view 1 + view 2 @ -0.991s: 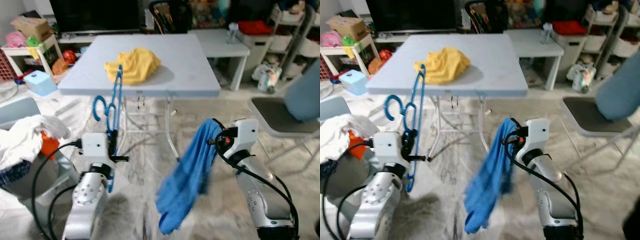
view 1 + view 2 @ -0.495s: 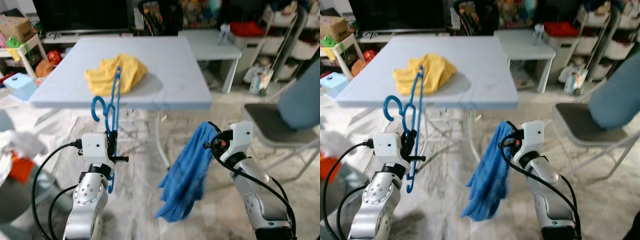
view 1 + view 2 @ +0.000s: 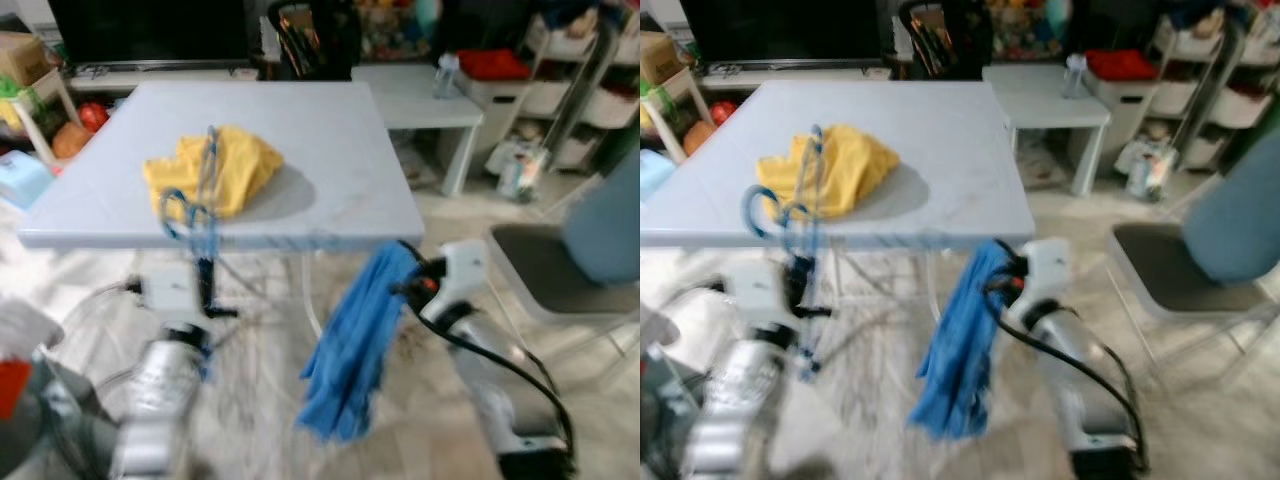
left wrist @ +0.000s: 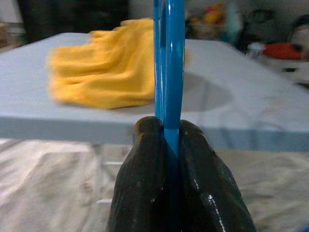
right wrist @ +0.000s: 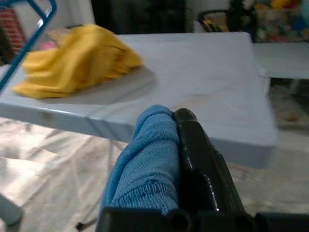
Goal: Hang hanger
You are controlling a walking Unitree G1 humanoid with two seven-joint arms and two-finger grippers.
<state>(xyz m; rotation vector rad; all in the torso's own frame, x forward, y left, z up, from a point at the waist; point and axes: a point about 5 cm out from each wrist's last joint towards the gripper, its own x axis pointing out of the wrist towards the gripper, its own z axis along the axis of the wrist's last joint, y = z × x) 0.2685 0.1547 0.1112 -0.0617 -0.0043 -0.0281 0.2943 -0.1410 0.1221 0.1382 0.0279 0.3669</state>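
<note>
- Bench (image 3: 330, 150), pale blue, standing ahead on a light marbled floor (image 3: 260, 390), carrying a crumpled yellow cloth (image 3: 215, 170) near its front left.
- Crowding behind and beside: dark TV on white stand, white side table (image 3: 425, 90), storage shelves, grey folding chair (image 3: 560, 270) at right.
- Left hand (image 4: 166, 140) clenching the blue hanger (image 3: 200, 215), pinching it edge-on between both fingers, holding it upright just before the bench's front edge.
- Right hand (image 5: 186, 140) gripping a blue towel (image 3: 350, 345), draping downward below the bench edge.
</note>
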